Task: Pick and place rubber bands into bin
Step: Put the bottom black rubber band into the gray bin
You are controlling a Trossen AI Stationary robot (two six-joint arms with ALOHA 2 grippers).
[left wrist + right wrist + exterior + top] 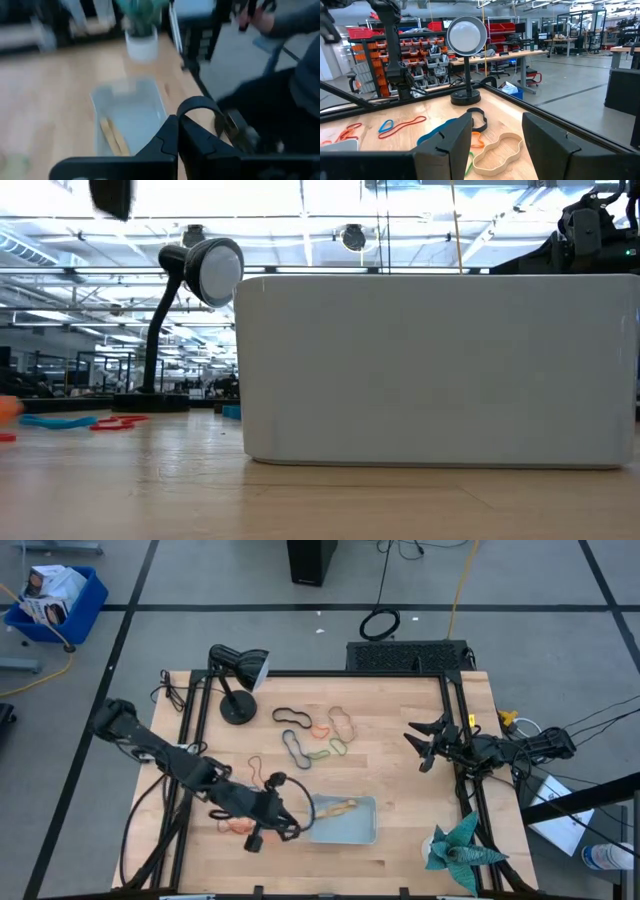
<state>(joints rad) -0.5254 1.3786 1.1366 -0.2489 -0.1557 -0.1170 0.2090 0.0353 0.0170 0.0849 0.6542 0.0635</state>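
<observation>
My left gripper (297, 814) hovers at the left end of the bin (350, 830), shut on a black rubber band (200, 106). The bin is a pale shallow tray (135, 107) near the table's front edge, with a tan band (341, 807) lying in it. More rubber bands lie loose mid-table: black (292, 718), orange (320, 727), tan (342, 720), green (328, 751). Orange ones (235, 825) lie under my left arm. My right gripper (425, 745) waits open at the table's right side, nothing between its fingers (495, 145). My left gripper pinches one end of the black band's loop (182, 111) between its shut fingertips. The fingers slant downward from the table's left toward the bin. The rest of the loop arches out beyond the fingertips, lifted clear of the table.
A black desk lamp (238, 680) stands at the far left of the table. A teal paper plant in a white pot (460, 845) sits at the near right corner. A person (292, 75) sits just beyond the table's edge, past the bin.
</observation>
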